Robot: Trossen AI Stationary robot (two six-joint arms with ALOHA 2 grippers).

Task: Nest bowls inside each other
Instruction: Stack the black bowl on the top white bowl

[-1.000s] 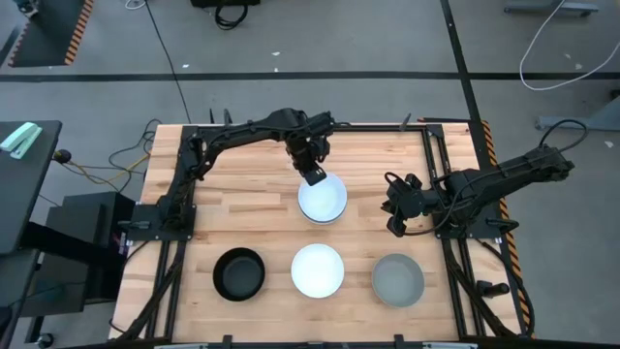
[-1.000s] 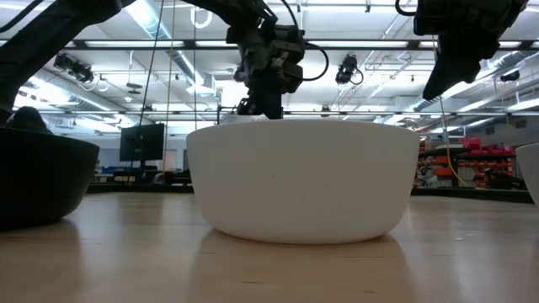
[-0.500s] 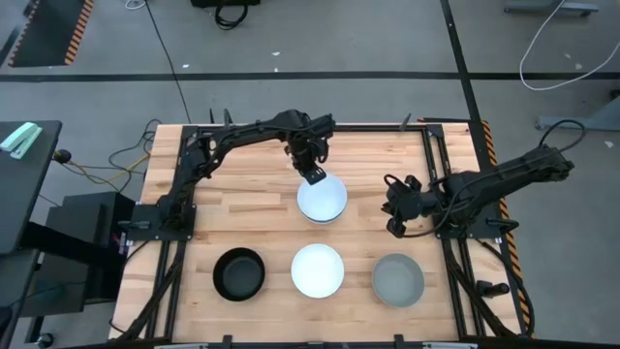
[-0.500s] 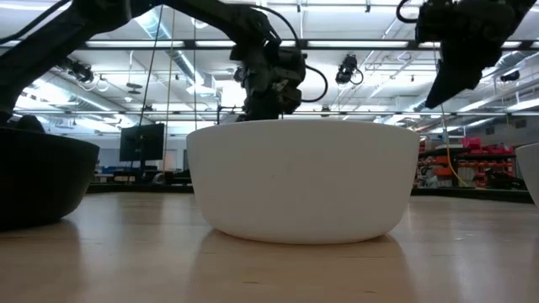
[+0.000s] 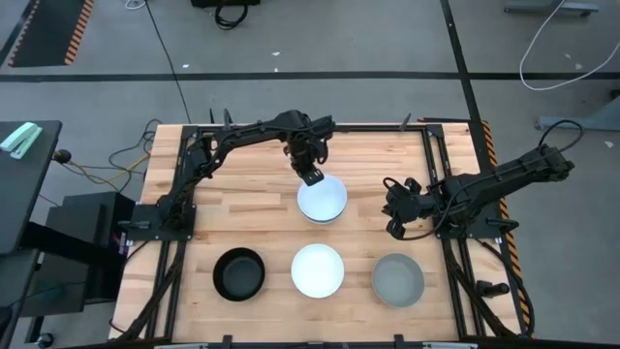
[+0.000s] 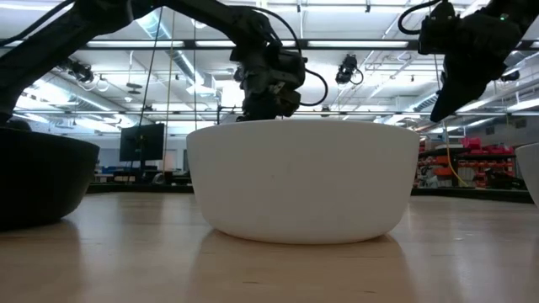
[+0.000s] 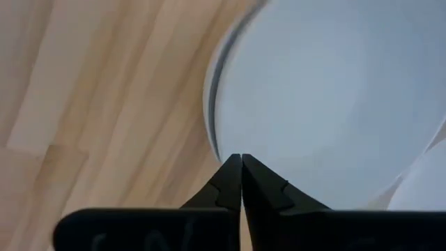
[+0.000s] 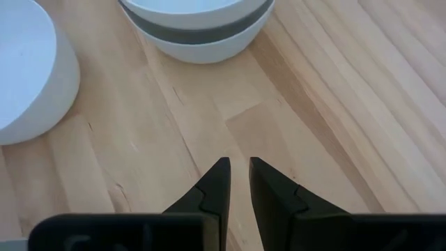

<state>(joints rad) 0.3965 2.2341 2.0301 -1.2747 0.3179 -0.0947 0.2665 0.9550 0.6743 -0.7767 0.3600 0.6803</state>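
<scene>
A stack of nested bowls (image 5: 323, 201) stands at the table's middle. A white bowl (image 7: 327, 97) is on top, with a dark grey one (image 8: 198, 33) and another white one under it. My left gripper (image 5: 310, 177) is shut at the top bowl's far left rim. Along the near edge a black bowl (image 5: 239, 273), a white bowl (image 5: 318, 269) and a light grey bowl (image 5: 398, 279) rest on their bases. My right gripper (image 5: 395, 223) hovers right of the stack, slightly open with nothing between its fingers (image 8: 239, 167). My left gripper pinches the top white bowl's rim (image 7: 217, 143) at its far left side, with only the fingertips on it. The fingers come steeply from above, slanting down. The bowl sits level inside the stack, its mouth up.
Bare wooden table lies between the stack and the near row of bowls, and left of the stack. Black frame rails (image 5: 172, 213) run along the table's left and right sides.
My left gripper has gone down, but the white bowl sits in the stack as before. My right gripper has sunk a little above the table, its fingers unchanged.
</scene>
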